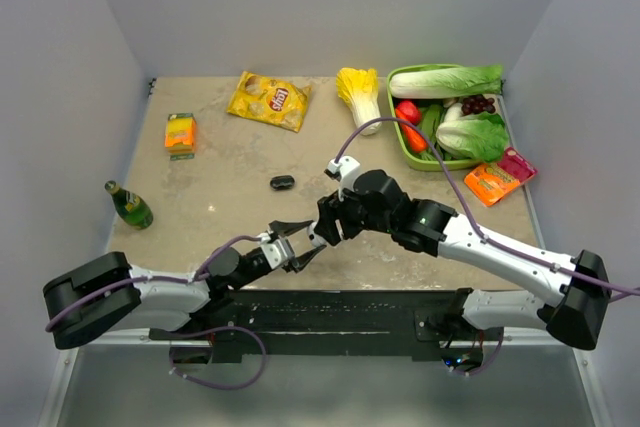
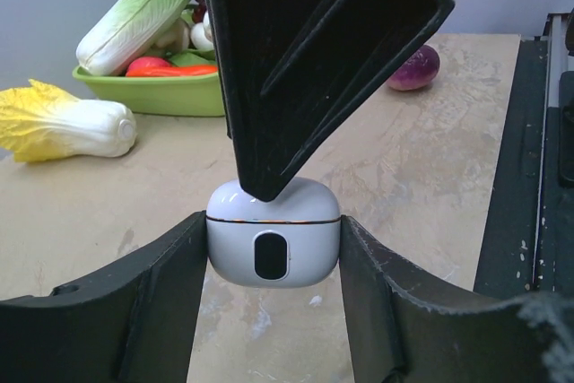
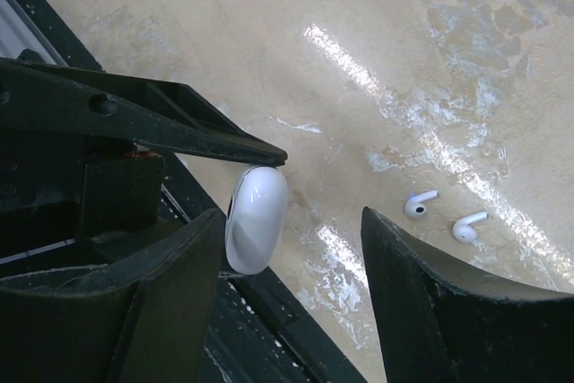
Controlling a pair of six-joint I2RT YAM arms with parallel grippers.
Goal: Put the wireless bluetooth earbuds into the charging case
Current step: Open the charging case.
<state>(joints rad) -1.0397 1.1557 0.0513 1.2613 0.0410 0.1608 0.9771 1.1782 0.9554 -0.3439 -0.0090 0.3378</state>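
Observation:
My left gripper (image 2: 273,230) is shut on the white charging case (image 2: 296,239), gripping its two sides; the lid is closed and the case hangs a little above the table. My right gripper (image 3: 291,221) is open, and one of its fingers (image 2: 269,168) touches the top of the case lid. In the right wrist view the case (image 3: 256,217) sits beside that gripper's left finger. Two white earbuds (image 3: 419,204) (image 3: 467,226) lie loose on the table beneath my right gripper. A black case (image 1: 282,182) lies farther back. The black earbuds are out of view.
A green bottle (image 1: 130,205) lies at the left, with an orange box (image 1: 180,133) and a yellow chips bag (image 1: 269,99) at the back. A napa cabbage (image 1: 360,93), a green vegetable tray (image 1: 400,139) and an orange packet (image 1: 490,182) are at the back right. A black strip (image 1: 330,307) runs along the near edge.

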